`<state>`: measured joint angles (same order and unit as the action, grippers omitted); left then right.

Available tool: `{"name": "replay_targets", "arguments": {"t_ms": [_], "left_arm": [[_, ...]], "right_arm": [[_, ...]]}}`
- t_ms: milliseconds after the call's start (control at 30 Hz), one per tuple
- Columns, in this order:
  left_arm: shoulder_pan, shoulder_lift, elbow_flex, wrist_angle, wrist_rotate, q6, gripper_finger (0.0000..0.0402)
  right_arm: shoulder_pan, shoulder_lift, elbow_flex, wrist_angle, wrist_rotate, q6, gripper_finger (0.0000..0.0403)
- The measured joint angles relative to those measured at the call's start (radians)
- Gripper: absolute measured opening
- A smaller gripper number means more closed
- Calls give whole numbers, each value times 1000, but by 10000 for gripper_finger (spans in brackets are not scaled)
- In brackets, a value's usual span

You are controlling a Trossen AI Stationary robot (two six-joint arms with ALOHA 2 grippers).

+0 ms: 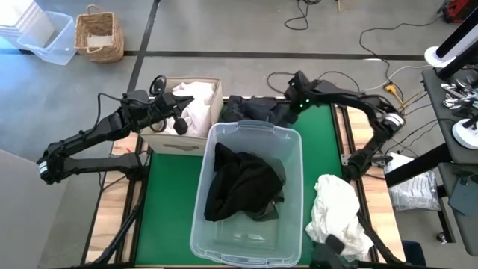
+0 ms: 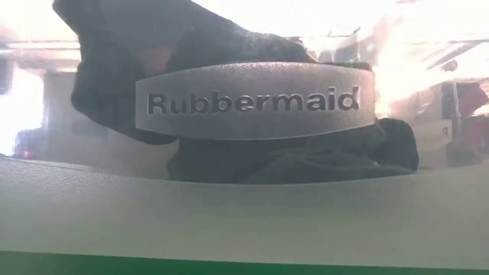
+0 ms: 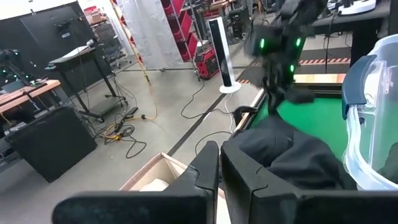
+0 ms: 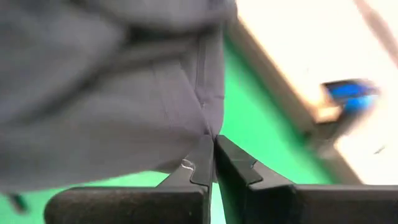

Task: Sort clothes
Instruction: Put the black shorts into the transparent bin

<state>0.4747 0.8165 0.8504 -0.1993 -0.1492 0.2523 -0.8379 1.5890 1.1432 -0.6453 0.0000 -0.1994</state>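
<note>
A charcoal garment (image 1: 250, 110) lies bunched at the table's far edge, between the beige fabric box (image 1: 168, 140) and my right gripper (image 1: 290, 104), which is shut on it. White clothes (image 1: 196, 110) fill the box. My left gripper (image 1: 179, 113) hovers above them, shut and empty; in the left wrist view its fingers (image 3: 219, 171) are closed together. Black garments (image 1: 243, 183) lie heaped in the clear plastic tub (image 1: 291, 138); they also show through the tub wall in the low view (image 2: 306, 164). A white garment (image 1: 340, 213) lies crumpled on the table's right near side. My right gripper pinches the charcoal garment at a seamed edge (image 4: 208, 121) between its two fingertips (image 4: 200, 165). The cloth bulges out beyond the fingers. One layer or several, I cannot tell. The rest of the garment rests on the far part of the table (image 1: 246, 112).
The tub stands in the middle of the green mat (image 1: 172, 209) and blocks the low view. The fabric box sits at the far left. Beyond the table, on the floor, are a wicker basket (image 1: 98, 33), a plastic bin (image 1: 48, 37) and cables.
</note>
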Motion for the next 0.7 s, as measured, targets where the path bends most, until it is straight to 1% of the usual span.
{"name": "replay_targets", "arguments": {"t_ms": [133,300,433,500,600,700], "left_arm": [[0,0,0,0,0,0,0],[0,0,-1,0,0,-9,0],[0,0,-1,0,1,-29,0],[0,0,-1,0,1,-29,0],[0,0,-1,0,1,-29,0],[0,0,-1,0,1,-29,0]], "right_arm": [[0,-142,16,-4,54,-2,9],[0,-311,22,-8,55,-1,9],[0,-412,31,-4,43,0,9],[0,-435,27,0,7,1,9],[0,-428,2,-2,-50,0,9],[-2,-390,-39,33,-53,-11,9]]}}
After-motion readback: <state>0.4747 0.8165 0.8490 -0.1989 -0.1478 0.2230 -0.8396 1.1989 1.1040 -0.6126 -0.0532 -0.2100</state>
